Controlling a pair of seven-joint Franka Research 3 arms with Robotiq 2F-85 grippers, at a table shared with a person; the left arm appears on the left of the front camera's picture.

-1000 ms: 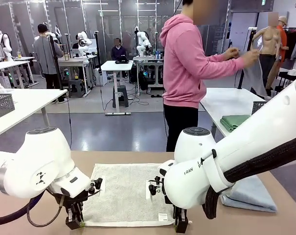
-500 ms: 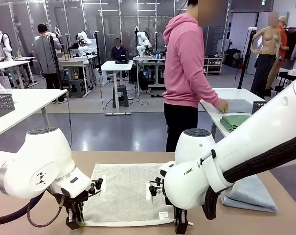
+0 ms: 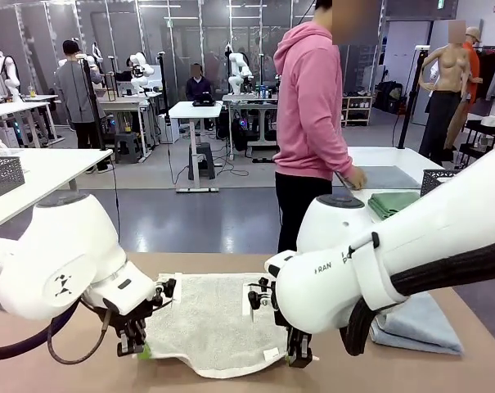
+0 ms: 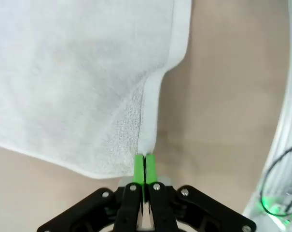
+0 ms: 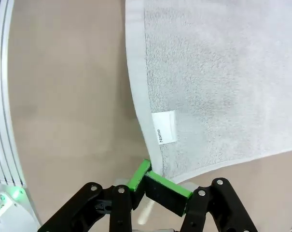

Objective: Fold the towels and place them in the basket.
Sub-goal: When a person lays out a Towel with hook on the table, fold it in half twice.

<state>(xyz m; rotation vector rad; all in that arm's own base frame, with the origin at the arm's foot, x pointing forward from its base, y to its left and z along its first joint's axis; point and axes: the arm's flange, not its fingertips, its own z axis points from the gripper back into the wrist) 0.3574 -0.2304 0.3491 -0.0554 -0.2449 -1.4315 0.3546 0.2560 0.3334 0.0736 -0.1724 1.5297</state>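
A cream-white towel (image 3: 214,319) lies spread on the tan table (image 3: 51,368) between my two arms. My left gripper (image 3: 139,350) is shut on its near left corner, and in the left wrist view the green pads (image 4: 140,166) pinch the hem of the towel (image 4: 78,72). My right gripper (image 3: 300,356) is shut on the near right corner; in the right wrist view the gripper (image 5: 148,176) clamps the edge of the towel (image 5: 223,72) just below a white "Name" label (image 5: 164,126). Both near corners are raised and the edge between them sags. A folded light blue towel (image 3: 423,323) lies at the right.
A person in a pink hoodie (image 3: 312,106) stands past the far edge, turned toward a side table with a folded green cloth (image 3: 390,203). A grey wire-mesh basket (image 3: 2,173) stands on a neighbouring white table at far left. Bare tabletop shows left and right of the towel.
Both grippers have closed on the towel's near corners and lifted them off the table, so the near edge now droops. The person lowered a cloth onto the side table.
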